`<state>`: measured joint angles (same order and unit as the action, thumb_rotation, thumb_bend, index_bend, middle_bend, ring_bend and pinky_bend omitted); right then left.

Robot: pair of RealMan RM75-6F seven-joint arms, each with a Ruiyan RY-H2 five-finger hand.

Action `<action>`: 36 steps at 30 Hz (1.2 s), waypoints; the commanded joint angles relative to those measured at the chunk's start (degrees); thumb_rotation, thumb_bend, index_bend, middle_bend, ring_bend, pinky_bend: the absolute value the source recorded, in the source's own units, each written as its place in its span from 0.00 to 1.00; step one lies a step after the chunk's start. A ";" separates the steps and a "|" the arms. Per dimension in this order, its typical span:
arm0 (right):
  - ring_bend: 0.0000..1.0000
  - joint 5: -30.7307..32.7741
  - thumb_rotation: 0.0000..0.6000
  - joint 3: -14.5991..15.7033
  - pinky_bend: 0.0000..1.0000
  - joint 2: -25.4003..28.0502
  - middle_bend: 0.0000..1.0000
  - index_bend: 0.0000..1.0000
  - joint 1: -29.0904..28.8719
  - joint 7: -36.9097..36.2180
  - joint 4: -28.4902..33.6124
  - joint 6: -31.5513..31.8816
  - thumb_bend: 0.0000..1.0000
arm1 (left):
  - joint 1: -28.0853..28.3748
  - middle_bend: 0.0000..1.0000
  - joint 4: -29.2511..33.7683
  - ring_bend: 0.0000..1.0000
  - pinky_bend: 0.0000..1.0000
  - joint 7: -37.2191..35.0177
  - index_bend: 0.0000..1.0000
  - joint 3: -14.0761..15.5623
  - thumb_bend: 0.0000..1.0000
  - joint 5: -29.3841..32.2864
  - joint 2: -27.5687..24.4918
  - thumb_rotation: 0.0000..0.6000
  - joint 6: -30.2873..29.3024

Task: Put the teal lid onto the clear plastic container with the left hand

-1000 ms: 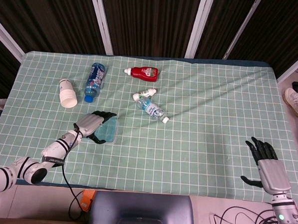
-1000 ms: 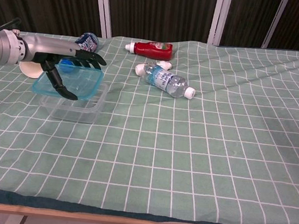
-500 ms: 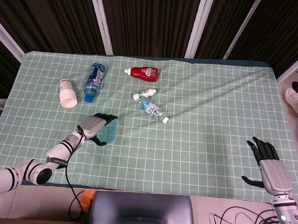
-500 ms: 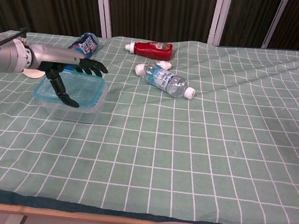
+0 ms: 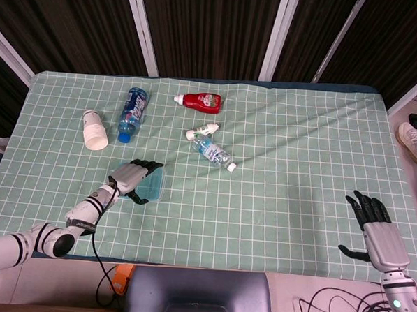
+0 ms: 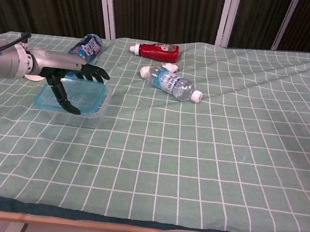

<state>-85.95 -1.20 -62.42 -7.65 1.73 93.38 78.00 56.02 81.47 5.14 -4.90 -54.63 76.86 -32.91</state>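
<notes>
- The left hand lies over the teal lid, thumb hooked down at the lid's near edge and fingers stretched flat across its top; it holds the lid between them. A second ago the lid hung tilted above the box; now it sits low and nearly level, so the lowering looks almost finished.
- The bench, under a green checked cloth, carries everything; the task pair sits toward 8 o'clock from its middle.
- The right hand hovers at the bench's 4 o'clock corner, fingers spread, holding nothing, well apart from the work.
- The clear plastic container stands directly beneath the lid, the two apparently touching along the rims. Whether the lid is snapped down all round cannot be told; a press and a release probably remain.
- The blue bottle lies at 12 o'clock from the container, the red bottle and clear water bottle toward 1 and 2 o'clock.
- The white cup lies at 11 o'clock.
</notes>
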 commanded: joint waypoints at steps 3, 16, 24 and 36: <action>0.00 -0.04 1.00 0.02 0.01 0.03 0.00 0.00 0.06 -0.02 0.04 0.11 0.19 | 0.27 0.65 0.59 0.77 0.72 0.54 0.01 -0.05 0.27 0.41 -0.21 1.00 -0.10; 0.00 -0.23 1.00 0.06 0.01 0.22 0.00 0.00 0.15 -0.35 0.06 0.29 0.19 | 0.89 0.65 1.24 0.77 0.72 2.25 0.01 0.25 0.27 2.01 0.05 1.00 -0.67; 0.00 -0.32 1.00 0.10 0.01 0.37 0.00 0.00 0.17 -0.46 0.16 0.31 0.19 | 1.36 0.65 1.75 0.77 0.72 3.88 0.01 0.47 0.27 2.38 0.11 1.00 -1.58; 0.00 -0.48 1.00 0.14 0.01 0.60 0.00 0.00 0.29 -0.82 0.27 0.54 0.19 | 2.07 0.65 2.05 0.77 0.72 5.51 0.01 0.89 0.27 4.47 0.34 1.00 -1.73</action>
<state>-86.43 -1.06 -61.82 -7.35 0.90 93.65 78.53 58.07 83.53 10.63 -4.03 -50.18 77.18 -34.63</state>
